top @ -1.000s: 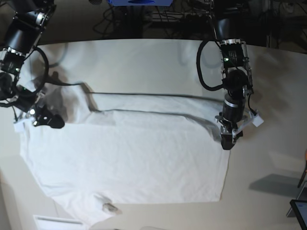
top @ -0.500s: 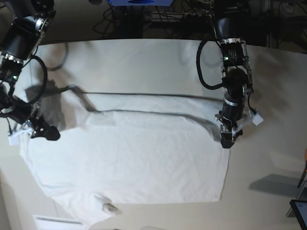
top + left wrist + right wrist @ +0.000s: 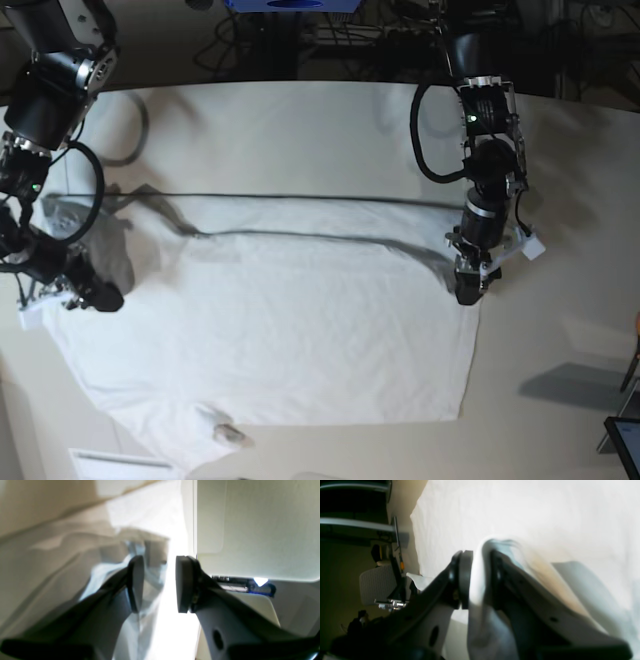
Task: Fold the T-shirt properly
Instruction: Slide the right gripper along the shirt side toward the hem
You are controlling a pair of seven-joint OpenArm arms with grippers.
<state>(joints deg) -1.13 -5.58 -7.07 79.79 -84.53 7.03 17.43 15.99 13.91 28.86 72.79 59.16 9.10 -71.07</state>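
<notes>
**White cotton pinched on one side, jaws apart on the other**

White cotton covered most of your table (image 3: pixel 330 120): the T-shirt (image 3: pixel 290 330) lay spread and wrinkled across it, with a long fold line running side to side between your two pincers and the collar with its small tag near the front edge.

Your right gripper (image 3: pixel 480 580) had its jaws drawn narrow around a fold of the T-shirt (image 3: pixel 545 517). In the right wrist view a rounded ridge of white fabric stood between the two dark pads, touching both, and more cloth draped over the far finger. In the base view that right gripper (image 3: pixel 95 297) sat low at the shirt's side edge, with bunched, shadowed cloth just behind it.

Your left gripper (image 3: pixel 159 583) stood partly apart. In the left wrist view a bright gap showed between its two pads; the T-shirt (image 3: pixel 62 555) lay folded and rumpled beneath and to one side of the jaws, with bare table (image 3: pixel 257 525) on the other side. No cloth was caught between the pads. In the base view the left gripper (image 3: pixel 470 285) pointed down at the shirt's opposite side edge, right where the fold line ended.
</notes>
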